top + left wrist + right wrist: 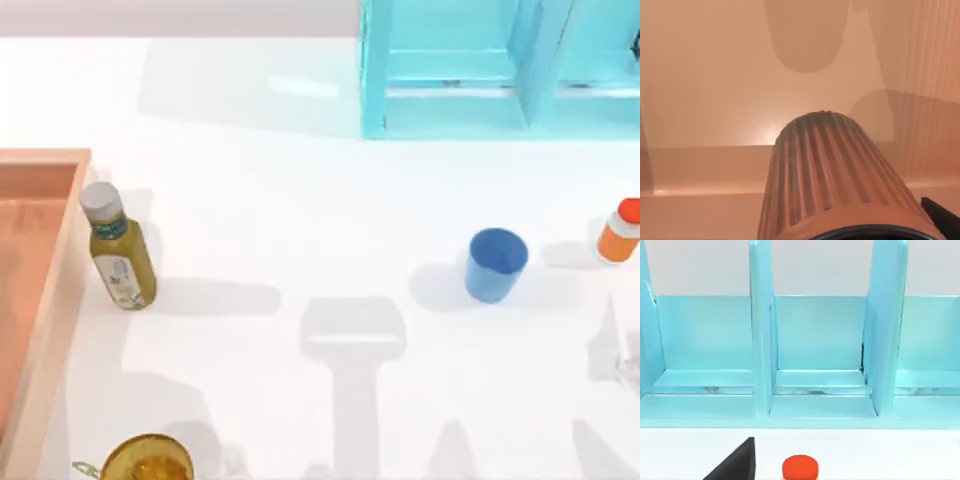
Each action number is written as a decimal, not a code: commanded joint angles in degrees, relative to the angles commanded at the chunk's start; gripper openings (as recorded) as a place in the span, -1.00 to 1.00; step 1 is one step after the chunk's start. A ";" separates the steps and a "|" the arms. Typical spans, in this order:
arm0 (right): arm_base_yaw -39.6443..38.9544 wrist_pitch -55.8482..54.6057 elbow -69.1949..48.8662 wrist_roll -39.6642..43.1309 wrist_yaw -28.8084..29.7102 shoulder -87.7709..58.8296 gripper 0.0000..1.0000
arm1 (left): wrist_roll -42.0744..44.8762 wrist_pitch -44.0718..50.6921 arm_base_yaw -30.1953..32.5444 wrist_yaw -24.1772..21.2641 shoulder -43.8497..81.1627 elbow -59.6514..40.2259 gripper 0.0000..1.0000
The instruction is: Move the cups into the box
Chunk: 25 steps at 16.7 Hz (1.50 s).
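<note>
The brown-maroon cup (pixel 830 175), ribbed along its side, hangs close under my left wrist camera above the floor of the light wood box (pixel 710 80), and its shadow lies apart from it on that floor. My left gripper is shut on it; one of its dark fingertips (pixel 941 216) shows against the cup's rim. In the top view the box (pixel 48 300) is at the table's left edge. The blue cup (pixel 495 264) stands upright on the table, right of centre. One of my right gripper's dark fingers (pixel 737 462) shows near the orange bottle's red cap (pixel 800 467).
An olive bottle (pixel 120 252) with a grey cap stands just beside the box's right wall. An amber glass vessel (pixel 146 462) sits at the front left. The orange bottle (pixel 620 232) stands at the right edge. The cyan shelf frame (pixel 480 70) stands at the back right.
</note>
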<state>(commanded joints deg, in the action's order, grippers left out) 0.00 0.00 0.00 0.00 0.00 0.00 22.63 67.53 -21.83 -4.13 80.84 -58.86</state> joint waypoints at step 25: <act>0.00 0.00 0.00 0.00 0.00 0.00 1.00 | 0.02 0.18 0.04 -0.01 0.02 -0.19 1.00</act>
<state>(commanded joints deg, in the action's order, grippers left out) 0.00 0.00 0.00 0.00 0.00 0.00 22.65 67.71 -21.78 -4.14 80.85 -59.05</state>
